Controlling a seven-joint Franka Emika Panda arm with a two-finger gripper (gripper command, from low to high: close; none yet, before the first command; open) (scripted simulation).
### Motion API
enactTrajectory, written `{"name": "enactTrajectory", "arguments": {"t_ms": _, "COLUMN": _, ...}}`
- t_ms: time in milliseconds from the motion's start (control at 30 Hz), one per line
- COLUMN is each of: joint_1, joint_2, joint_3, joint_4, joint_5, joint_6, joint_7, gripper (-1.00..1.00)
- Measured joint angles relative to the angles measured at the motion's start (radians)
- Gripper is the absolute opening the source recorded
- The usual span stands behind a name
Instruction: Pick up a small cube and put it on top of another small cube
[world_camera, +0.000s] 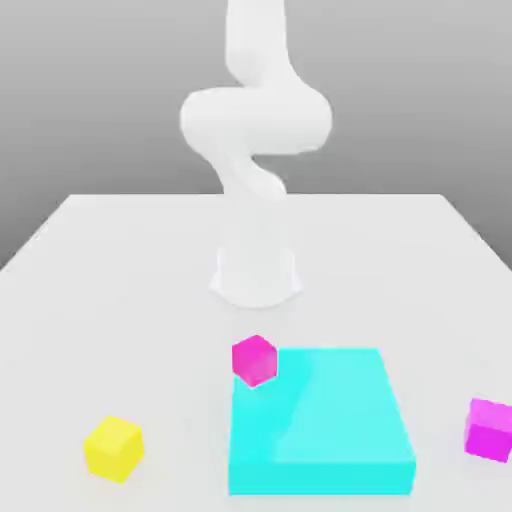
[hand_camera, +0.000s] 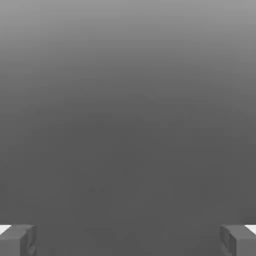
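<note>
Magenta cube (world_camera: 254, 359) touches cyan block (world_camera: 320, 425) corner; yellow cube (world_camera: 113, 448) apart.

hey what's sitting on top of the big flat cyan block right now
One magenta cube appears to rest at the cyan block's far corner, toward the exterior view's left. The rest of its top is bare. Whatever lies beneath the block is covered.

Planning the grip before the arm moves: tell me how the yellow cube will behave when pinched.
The yellow cube looks rigid with flat faces, so it probably won't roll. Being small and squat, it seems unlikely to tip. Its smooth sides might slip, so pinch squarely.
</note>
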Motion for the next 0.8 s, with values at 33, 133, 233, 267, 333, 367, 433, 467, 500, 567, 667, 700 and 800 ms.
{"name": "enactTrajectory", "arguments": {"t_ms": 33, "joint_1": -0.013, "joint_2": 0.04, "joint_3": -0.001, "joint_4": -0.009, "joint_5": -0.011, "joint_6": 0.017, "joint_7": 0.007, "gripper": 0.0}}
{"name": "enactTrajectory", "arguments": {"t_ms": 133, "joint_1": -0.049, "joint_2": 0.151, "joint_3": -0.009, "joint_4": -0.035, "joint_5": -0.038, "joint_6": 0.065, "joint_7": 0.026, "gripper": 0.0}}
{"name": "enactTrajectory", "arguments": {"t_ms": 233, "joint_1": -0.081, "joint_2": 0.261, "joint_3": -0.022, "joint_4": -0.06, "joint_5": -0.06, "joint_6": 0.113, "joint_7": 0.042, "gripper": 0.0}}
{"name": "enactTrajectory", "arguments": {"t_ms": 267, "joint_1": -0.091, "joint_2": 0.297, "joint_3": -0.028, "joint_4": -0.069, "joint_5": -0.066, "joint_6": 0.128, "joint_7": 0.046, "gripper": 0.0}}
{"name": "enactTrajectory", "arguments": {"t_ms": 333, "joint_1": -0.109, "joint_2": 0.369, "joint_3": -0.041, "joint_4": -0.086, "joint_5": -0.076, "joint_6": 0.16, "joint_7": 0.053, "gripper": 0.0}}
{"name": "enactTrajectory", "arguments": {"t_ms": 367, "joint_1": -0.117, "joint_2": 0.406, "joint_3": -0.048, "joint_4": -0.094, "joint_5": -0.079, "joint_6": 0.176, "joint_7": 0.055, "gripper": 0.0}}
{"name": "enactTrajectory", "arguments": {"t_ms": 433, "joint_1": -0.133, "joint_2": 0.478, "joint_3": -0.065, "joint_4": -0.111, "joint_5": -0.082, "joint_6": 0.208, "joint_7": 0.056, "gripper": 0.0}}
{"name": "enactTrajectory", "arguments": {"t_ms": 467, "joint_1": -0.14, "joint_2": 0.514, "joint_3": -0.073, "joint_4": -0.12, "joint_5": -0.081, "joint_6": 0.224, "joint_7": 0.055, "gripper": 0.0}}
{"name": "enactTrajectory", "arguments": {"t_ms": 500, "joint_1": -0.147, "joint_2": 0.55, "joint_3": -0.081, "joint_4": -0.128, "joint_5": -0.078, "joint_6": 0.24, "joint_7": 0.053, "gripper": 0.0}}
{"name": "enactTrajectory", "arguments": {"t_ms": 567, "joint_1": -0.164, "joint_2": 0.623, "joint_3": -0.098, "joint_4": -0.145, "joint_5": -0.067, "joint_6": 0.273, "joint_7": 0.044, "gripper": 0.0}}
{"name": "enactTrajectory", "arguments": {"t_ms": 667, "joint_1": -0.204, "joint_2": 0.731, "joint_3": -0.112, "joint_4": -0.171, "joint_5": -0.03, "joint_6": 0.322, "joint_7": 0.018, "gripper": 0.0}}
{"name": "enactTrajectory", "arguments": {"t_ms": 700, "joint_1": -0.212, "joint_2": 0.767, "joint_3": -0.112, "joint_4": -0.18, "joint_5": -0.014, "joint_6": 0.338, "joint_7": 0.006, "gripper": 0.0}}
{"name": "enactTrajectory", "arguments": {"t_ms": 800, "joint_1": -0.243, "joint_2": 0.875, "joint_3": -0.104, "joint_4": -0.206, "joint_5": 0.048, "joint_6": 0.386, "joint_7": -0.039, "gripper": 0.0}}
